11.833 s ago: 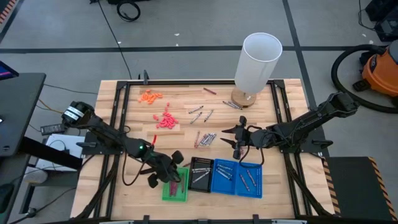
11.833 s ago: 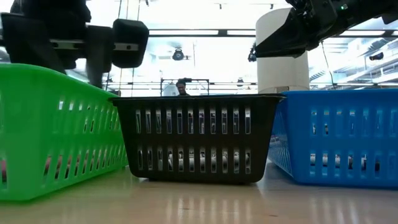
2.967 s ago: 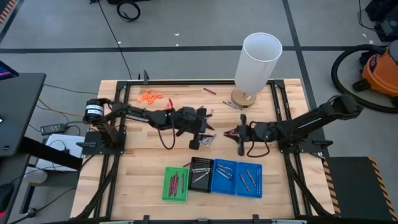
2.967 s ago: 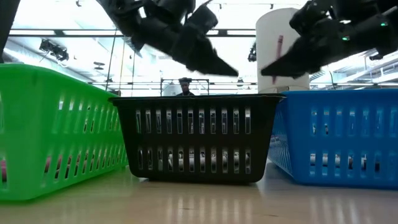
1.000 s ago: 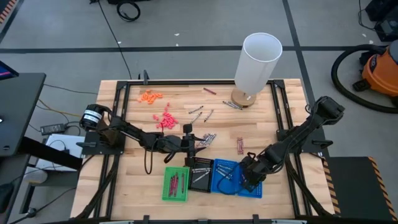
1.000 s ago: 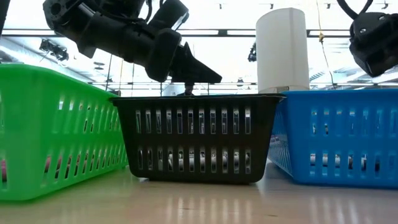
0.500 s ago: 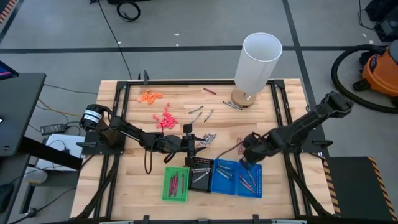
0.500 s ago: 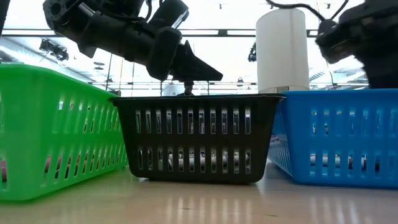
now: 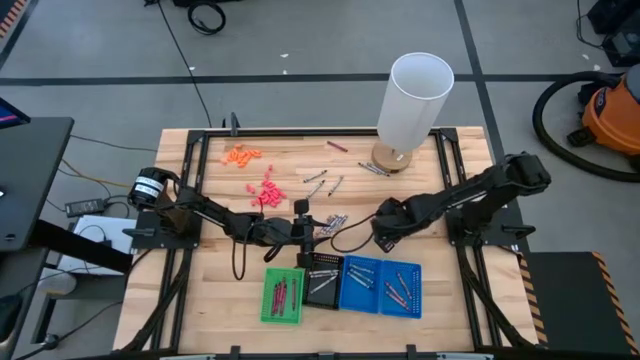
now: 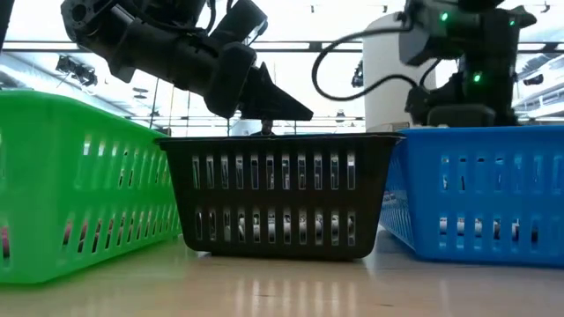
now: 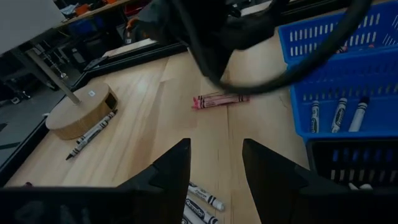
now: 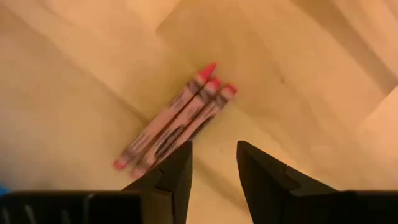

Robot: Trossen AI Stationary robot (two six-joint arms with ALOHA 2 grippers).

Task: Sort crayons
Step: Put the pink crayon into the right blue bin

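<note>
My right gripper (image 12: 212,163) hangs over the open wood in the middle of the table (image 9: 220,290), fingers spread with a clear gap and nothing between them. Just ahead of the fingertips lie three red crayons (image 12: 175,123) side by side, touching one another, flat on the bare wood; nothing crowds them on any side. From above, that arm hides them, and my gripper sits just behind the blue trays (image 9: 380,285).

My left gripper (image 11: 214,165) hovers near the table's middle, just behind the black tray (image 9: 322,279), its fingers parted and empty. Directly under its tips are a few grey crayons (image 11: 202,200) with printed wrappers; there is lettering on them, but I cannot read it. Farther ahead of it lies the same red bunch, with a free strip of wood between.

The three kinds of tray stand in a row along the near edge: green tray (image 9: 282,295), then black, then blue, walls touching or nearly so. Each holds crayons. The black frame rails (image 9: 196,180) run down both sides of the table.

At the far edge stands a tall white tube (image 9: 414,98) on a round wooden base (image 11: 81,112), with two crayons lying against that base. Loose crayons are also scattered behind my left gripper, near a pink-red heap (image 9: 266,192) and an orange heap (image 9: 241,154) towards the far left corner.
</note>
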